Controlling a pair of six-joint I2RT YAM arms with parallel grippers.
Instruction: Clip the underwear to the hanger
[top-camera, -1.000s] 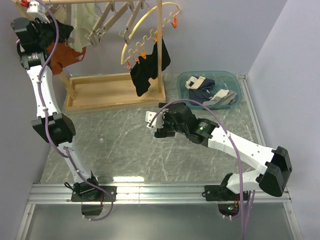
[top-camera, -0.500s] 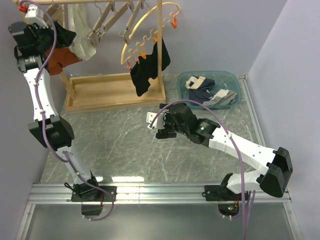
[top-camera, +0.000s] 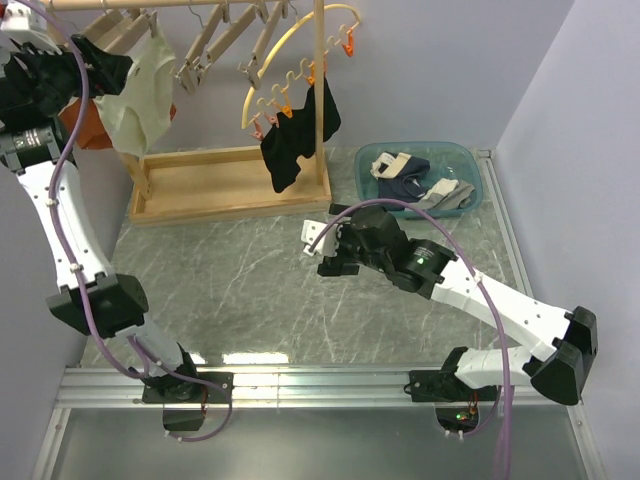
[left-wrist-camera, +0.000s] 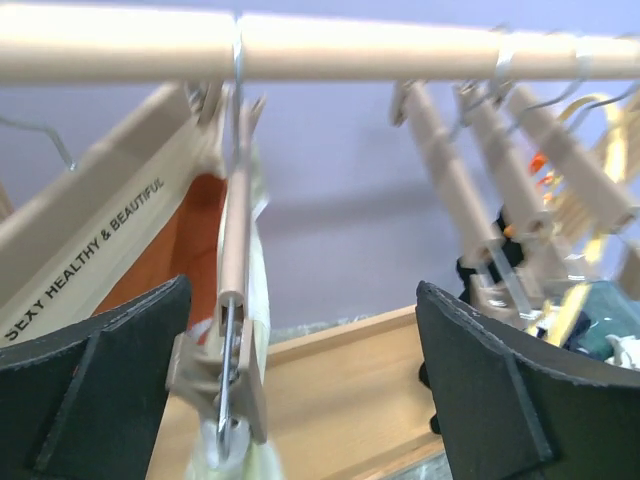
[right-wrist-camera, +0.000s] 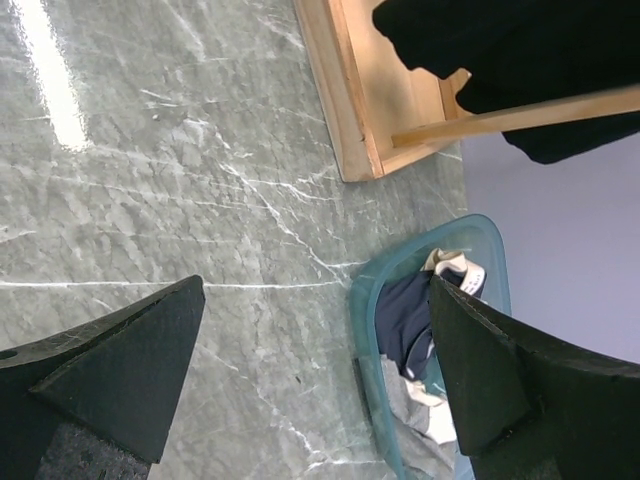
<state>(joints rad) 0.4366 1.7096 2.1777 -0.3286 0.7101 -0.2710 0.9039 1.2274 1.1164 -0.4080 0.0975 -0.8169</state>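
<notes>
Black pads (left-wrist-camera: 100, 390) of the left gripper (left-wrist-camera: 302, 290) stand wide apart and clamp nothing; the gripper is up at the rail (left-wrist-camera: 330, 50), at the top-left corner of the rack. Between the pads, nearer the left one, hangs the hanger (left-wrist-camera: 236, 270), seen end-on, with its hook over the rail and its metal clip (left-wrist-camera: 222, 395) at the lower end. Whether the clip touches the left pad cannot be told. The underwear (top-camera: 135, 100) hangs from this hanger, draping below the rail just right of the gripper in the top view; in the wrist view its pale fabric shows beside and below the clip. Behind it, to the left, hang the orange briefs (left-wrist-camera: 190, 250) with a lettered waistband. Further right on the rail hang bare hangers (top-camera: 215, 45), then the yellow hoop (top-camera: 300, 40) with a black garment (top-camera: 295, 135) pegged to it, above the wooden base (top-camera: 220, 185). The right gripper (right-wrist-camera: 318, 285) is over the table (right-wrist-camera: 150, 180) near its middle, fingers spread wide, holding nothing and touching nothing. A bin (top-camera: 425, 180) of clothes sits at the far right, apart from that gripper.
</notes>
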